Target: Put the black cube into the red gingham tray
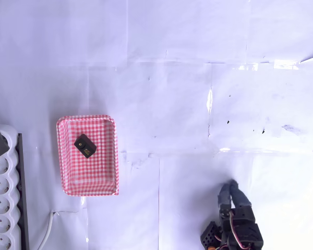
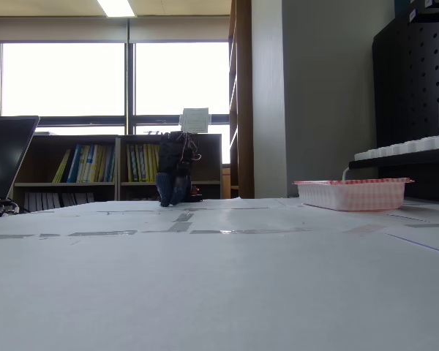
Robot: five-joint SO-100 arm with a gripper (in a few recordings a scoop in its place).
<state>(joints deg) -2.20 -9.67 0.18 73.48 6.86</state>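
A white paper-covered table (image 1: 198,104) seen from above; a red-and-white checked tray (image 1: 68,156) lies at the left of the overhead view, long side running top to bottom; the black cube (image 1: 85,145) sits inside it, on the tray floor in the upper middle part, turned at an angle to the tray walls, with a small pale mark on its top face; it touches no wall that can be made out.

The arm sits folded at the bottom right of the overhead view, well apart from the tray; its gripper (image 1: 229,188) points up the picture, close to the table, with nothing between the fingers as far as can be seen; the fingers look drawn close together, but whether they are fully closed cannot be told.

A white power strip (image 1: 2,198) runs along the left edge, just beside the tray.

In the low fixed view the tray (image 2: 351,194) shows side-on at the right, its rim hiding the cube; the arm (image 2: 175,172) is a dark folded shape far back on the table, before bookshelves and bright windows.

Judgement: the cube appears already placed, so the task looks finished or nearly so; the step in hand seems to be resting the arm clear. To do that well, the arm should keep folded and away from the tray, with no sweep toward the left that might nudge the light tray or tip the cube out; the cube lies well within the rim, so no correction looks needed.
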